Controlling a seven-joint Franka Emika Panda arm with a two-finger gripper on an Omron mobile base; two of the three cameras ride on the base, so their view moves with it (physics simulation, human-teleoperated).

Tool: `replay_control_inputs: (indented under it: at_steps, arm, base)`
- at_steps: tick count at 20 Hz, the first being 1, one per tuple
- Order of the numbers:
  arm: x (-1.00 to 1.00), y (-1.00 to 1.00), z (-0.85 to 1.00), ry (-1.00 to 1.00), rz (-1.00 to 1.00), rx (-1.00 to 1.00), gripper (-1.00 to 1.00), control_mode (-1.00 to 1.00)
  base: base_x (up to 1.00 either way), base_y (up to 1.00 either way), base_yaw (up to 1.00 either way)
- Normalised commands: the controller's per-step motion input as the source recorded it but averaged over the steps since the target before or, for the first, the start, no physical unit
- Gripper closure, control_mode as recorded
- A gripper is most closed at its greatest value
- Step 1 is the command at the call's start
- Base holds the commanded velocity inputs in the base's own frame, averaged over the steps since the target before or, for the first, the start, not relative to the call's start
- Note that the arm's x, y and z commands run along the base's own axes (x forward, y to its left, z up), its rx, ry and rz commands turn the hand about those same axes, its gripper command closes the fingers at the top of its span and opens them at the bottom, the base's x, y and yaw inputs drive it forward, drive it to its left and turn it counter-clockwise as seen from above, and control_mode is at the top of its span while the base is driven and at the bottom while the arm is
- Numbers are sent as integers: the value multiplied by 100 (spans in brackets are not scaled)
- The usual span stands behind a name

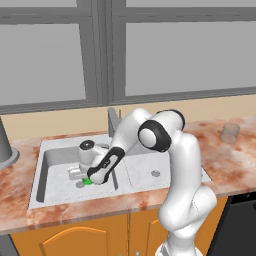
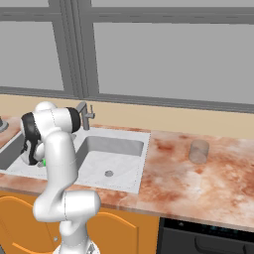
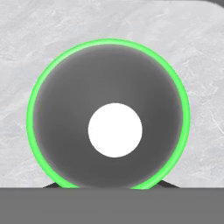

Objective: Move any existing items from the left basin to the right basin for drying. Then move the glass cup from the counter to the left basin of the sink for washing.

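The green mug [image 3: 109, 78] stands upright on the floor of the left basin [image 1: 55, 162], and I look straight down into its grey inside. My gripper [image 1: 83, 176] is lowered over the mug [image 1: 88, 181]. In the hand view two dark slivers of the gripper [image 3: 111, 186] touch the lower rim on either side; whether they press on it is hidden. A speck of the mug [image 2: 44, 161] peeks past the arm. The glass cup [image 1: 230, 133] stands upright on the counter [image 1: 235, 160] far right, the same glass cup [image 2: 199, 151] right of the right basin [image 2: 124, 163].
The faucet [image 1: 113, 120] rises behind the divider between the basins. A tall grey canister [image 1: 5, 150] stands on the counter at the far left. The right basin [image 1: 142, 167] holds just its drain. A window runs along the back wall.
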Motion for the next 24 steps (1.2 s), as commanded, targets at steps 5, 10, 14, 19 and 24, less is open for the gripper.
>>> replay_control_inputs:
  at_steps: [5,10,14,19,24]
  arm:
    - [-6,0,0,0,0,0,100,-100]
    - [-6,0,9,-2,0,0,100,-100]
    - [-1,0,20,-7,0,0,100,-100]
    - [-1,2,31,-5,0,0,100,-100]
    - [-9,2,40,-2,0,1,100,-100]
  base:
    - [0,0,0]
    - [0,0,0]
    - [0,0,0]
    - [0,0,0]
    - [0,0,0]
